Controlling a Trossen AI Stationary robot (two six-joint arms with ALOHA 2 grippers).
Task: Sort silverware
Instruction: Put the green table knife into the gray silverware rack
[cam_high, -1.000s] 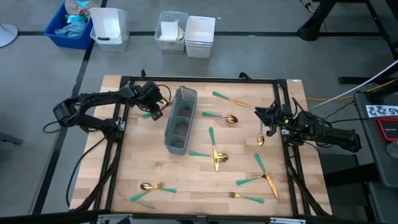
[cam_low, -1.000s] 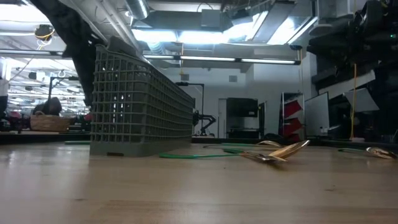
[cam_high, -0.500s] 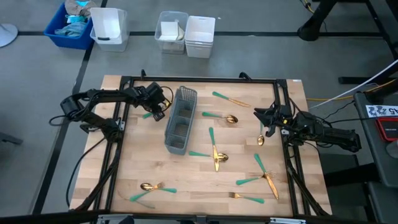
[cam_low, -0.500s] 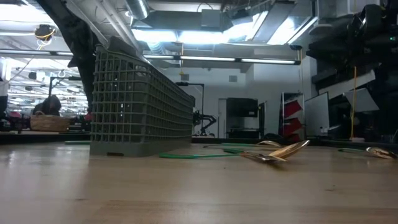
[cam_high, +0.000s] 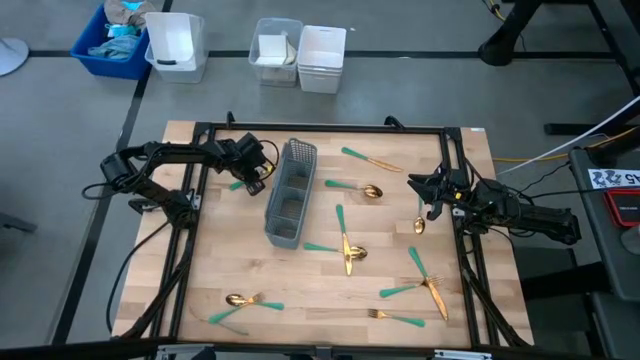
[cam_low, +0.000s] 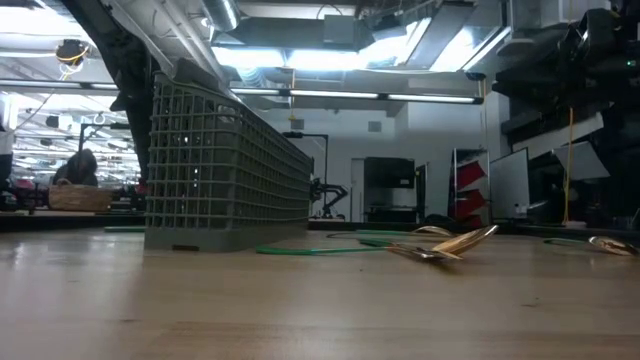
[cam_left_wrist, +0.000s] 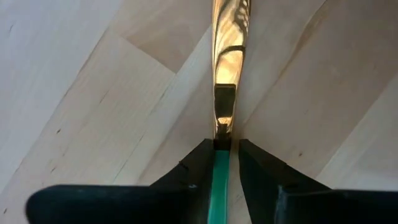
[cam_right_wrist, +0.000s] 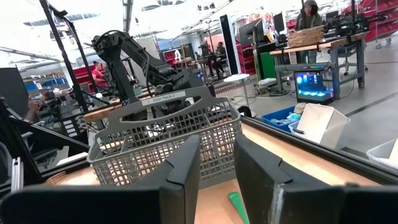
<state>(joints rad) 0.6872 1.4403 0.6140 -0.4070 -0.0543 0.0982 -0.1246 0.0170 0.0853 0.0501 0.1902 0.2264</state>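
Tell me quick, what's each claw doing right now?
Left gripper: closing on a teal-handled utensil.
Right gripper: open, empty.

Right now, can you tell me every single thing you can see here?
silverware: about ten, gold heads with teal handles, scattered over the table
caddy: one, grey mesh, left of the table's middle
table: one, light wood
blue bin: one, on the floor beyond the table
white bins: three, on the floor beside the blue one
person: at least one, far off in the room
left gripper: dark, at a teal handle left of the caddy
right gripper: dark, open, at the table's right edge
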